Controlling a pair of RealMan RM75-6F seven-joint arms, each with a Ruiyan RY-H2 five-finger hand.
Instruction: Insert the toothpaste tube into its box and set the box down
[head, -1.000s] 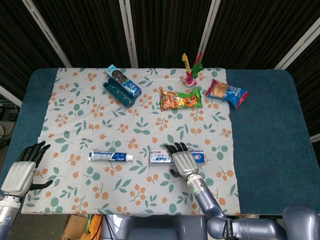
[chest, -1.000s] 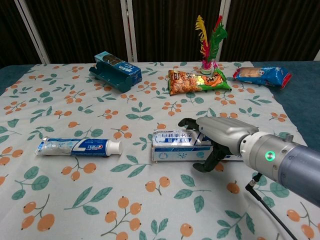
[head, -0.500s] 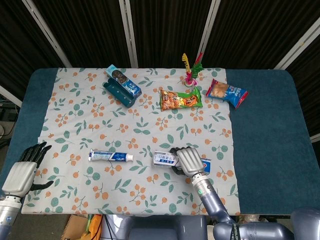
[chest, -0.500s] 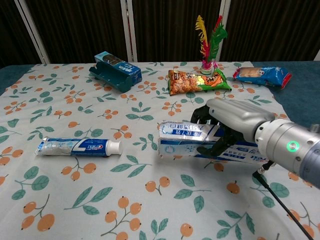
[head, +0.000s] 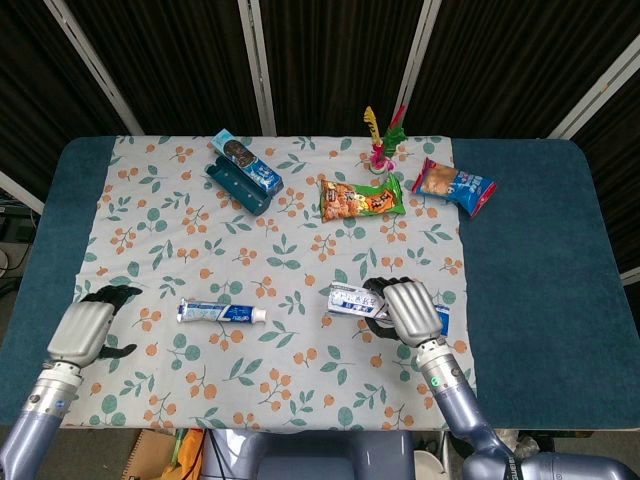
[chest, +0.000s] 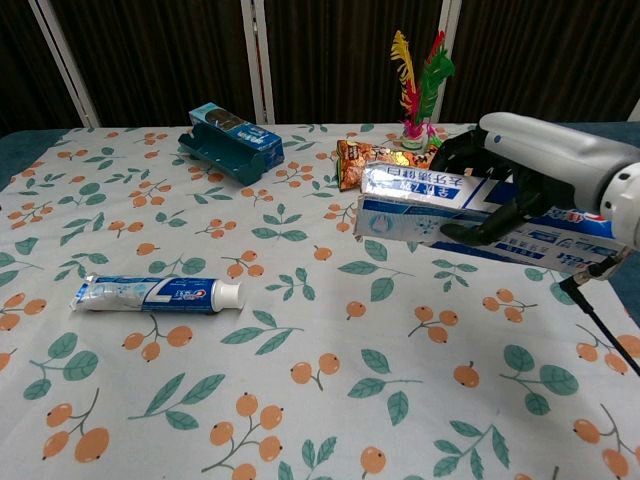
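Nearest me: my left robot hand (head: 84, 328) is hovering over the near left edge of the bench (head: 540, 250), on the border of the floral cloth (head: 270, 240); its fingers are mostly open with nothing in them. It is showing in the head view only.

Next out: the toothpaste tube (chest: 157, 294) is lying flat on the cloth, cap pointing toward my right arm, just beyond and to the right of my left robot hand and apart from it. I am seeing blue and white print with a red mark near the cap; the lettering is too small for me to read.

To the right: my right robot hand (chest: 520, 175) is gripping the toothpaste box (chest: 440, 207) and holding it lifted clear of the cloth, lengthwise, with one end pointing toward the tube. The box and the tube are well apart. The box is white and blue, carrying a row of Chinese characters along its top face that I cannot make out.

Far row, left to right: a dark teal box (chest: 232, 141), an orange snack bag (head: 360, 197), a feathered shuttlecock (chest: 418, 75) standing upright just behind it, and a blue snack packet (chest: 525, 151) at the cloth's far right corner. Their print is illegible from here.
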